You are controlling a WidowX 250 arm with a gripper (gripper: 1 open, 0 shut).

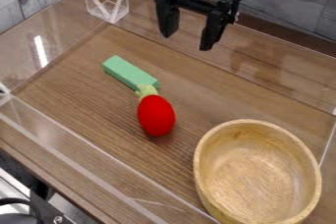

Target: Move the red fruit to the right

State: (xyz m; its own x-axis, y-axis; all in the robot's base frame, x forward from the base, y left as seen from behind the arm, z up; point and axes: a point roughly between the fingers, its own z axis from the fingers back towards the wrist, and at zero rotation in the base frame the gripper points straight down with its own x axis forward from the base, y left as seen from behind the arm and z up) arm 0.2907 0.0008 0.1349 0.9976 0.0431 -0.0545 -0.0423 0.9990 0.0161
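Observation:
The red fruit lies on the wooden table near the middle, its yellow-green leafy cap pointing up-left and touching a flat green block. My gripper hangs open well above and behind the fruit, toward the back of the table, its two dark fingers spread with nothing between them.
A wooden bowl sits at the front right, close to the fruit's right side. Clear plastic walls fence the table on all sides. A clear stand sits at the back left corner.

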